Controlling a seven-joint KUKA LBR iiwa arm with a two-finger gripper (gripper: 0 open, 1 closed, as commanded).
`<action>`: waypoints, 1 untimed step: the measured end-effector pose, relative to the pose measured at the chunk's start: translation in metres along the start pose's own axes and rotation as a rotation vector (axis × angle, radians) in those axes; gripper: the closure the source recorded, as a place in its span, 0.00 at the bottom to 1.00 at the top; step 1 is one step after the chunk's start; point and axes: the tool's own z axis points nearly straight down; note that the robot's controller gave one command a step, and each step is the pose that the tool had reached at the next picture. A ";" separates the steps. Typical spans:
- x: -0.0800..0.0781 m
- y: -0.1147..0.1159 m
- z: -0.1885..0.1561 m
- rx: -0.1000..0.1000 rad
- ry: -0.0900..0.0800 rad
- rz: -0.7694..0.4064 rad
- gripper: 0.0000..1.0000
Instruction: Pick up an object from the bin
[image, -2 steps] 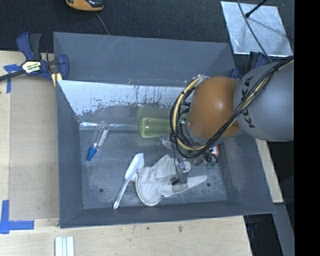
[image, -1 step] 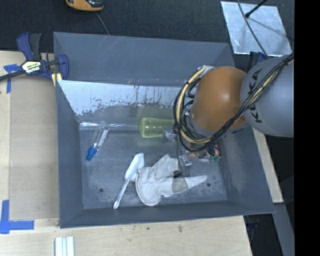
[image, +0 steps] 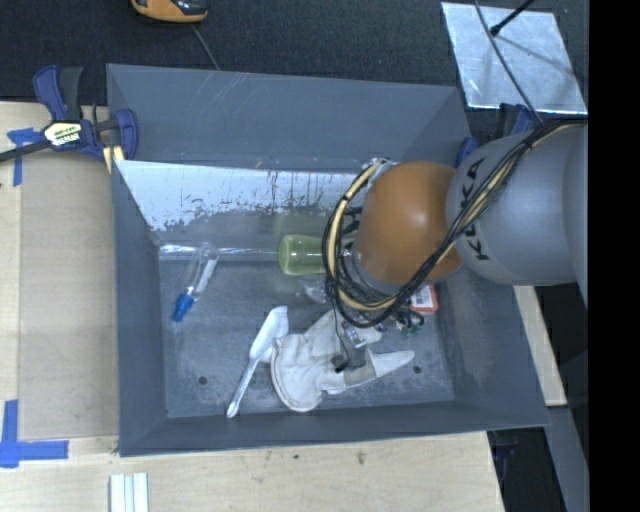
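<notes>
My gripper (image: 347, 362) reaches down under the orange cover into the front middle of the bin, its tip resting in a crumpled white cloth (image: 300, 372). A pale flat piece (image: 388, 362) sticks out to the right of the tip. Just left of the cloth lies a white plastic spoon (image: 256, 358), handle pointing to the front left. A yellow-green translucent cup (image: 299, 255) lies on its side behind the gripper, near the back wall.
A clear pen-like thing with a blue cap (image: 192, 290) lies at the left of the bin floor. A red and white packet (image: 426, 299) peeks out beside the cover at the right. The arm covers the bin's right side.
</notes>
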 end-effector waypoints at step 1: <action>0.005 -0.014 0.015 -0.004 0.006 0.137 1.00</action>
